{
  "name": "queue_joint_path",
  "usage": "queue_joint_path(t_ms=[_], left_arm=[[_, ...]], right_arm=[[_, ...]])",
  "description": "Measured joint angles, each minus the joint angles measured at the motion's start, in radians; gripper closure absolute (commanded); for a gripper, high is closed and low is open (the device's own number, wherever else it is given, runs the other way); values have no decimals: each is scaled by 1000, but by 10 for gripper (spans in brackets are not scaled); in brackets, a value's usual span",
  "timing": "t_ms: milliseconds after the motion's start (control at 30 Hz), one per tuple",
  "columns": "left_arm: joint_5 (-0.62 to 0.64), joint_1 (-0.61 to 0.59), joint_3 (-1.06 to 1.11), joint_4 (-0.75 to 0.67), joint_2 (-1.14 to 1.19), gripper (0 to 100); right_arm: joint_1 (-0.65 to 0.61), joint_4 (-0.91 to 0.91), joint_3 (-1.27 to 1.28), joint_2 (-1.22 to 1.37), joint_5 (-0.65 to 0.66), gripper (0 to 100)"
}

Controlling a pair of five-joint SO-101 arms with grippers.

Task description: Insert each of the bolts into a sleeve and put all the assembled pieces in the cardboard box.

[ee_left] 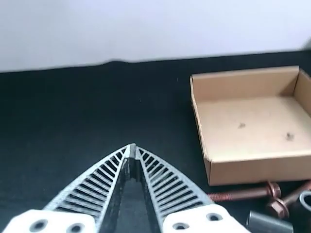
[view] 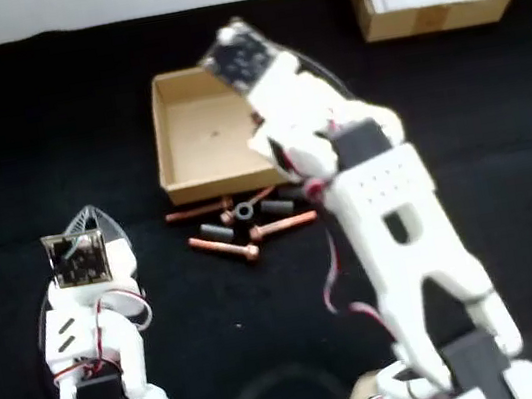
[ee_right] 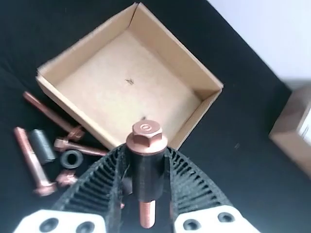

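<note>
- Right gripper (ee_right: 144,154) pinches one bolt (ee_right: 146,135) seated in one sleeve (ee_right: 146,174), at the edge of the cardboard box (view: 193,184)
- Left gripper (ee_left: 132,151) pressed together, holding nothing
- At least three loose bolts (view: 223,248) and three loose sleeves (view: 215,231) lie just beside the box's front wall

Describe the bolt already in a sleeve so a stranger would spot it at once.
Start at the open cardboard box. By one corner, the right gripper holds a dark sleeve with a copper bolt through it; the other bolts lie bare on the table.
</note>
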Motion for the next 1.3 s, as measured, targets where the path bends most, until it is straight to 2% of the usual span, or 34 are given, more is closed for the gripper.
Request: queue_joint_path(t_ms=[267,433,567,767,1000,1200,1300], left_arm=[[9,0,0,137,0,992],[172,-5,2,213,0,991],[226,-34,2,218,0,991],[232,-46,2,218,0,991],[232,-46,2,218,0,991],[232,-46,2,218,0,991],[232,-46,2,218,0,991]], right_arm=[[0,-5,-239,296,327,991],[-23,-11,-356,474,442,991],[-51,-71,-437,621,462,991],[-60,-110,-483,790,462,984],[-60,25,-502,825,462,775],[-57,84,-572,825,456,813],[-60,146,-657,812,367,819]])
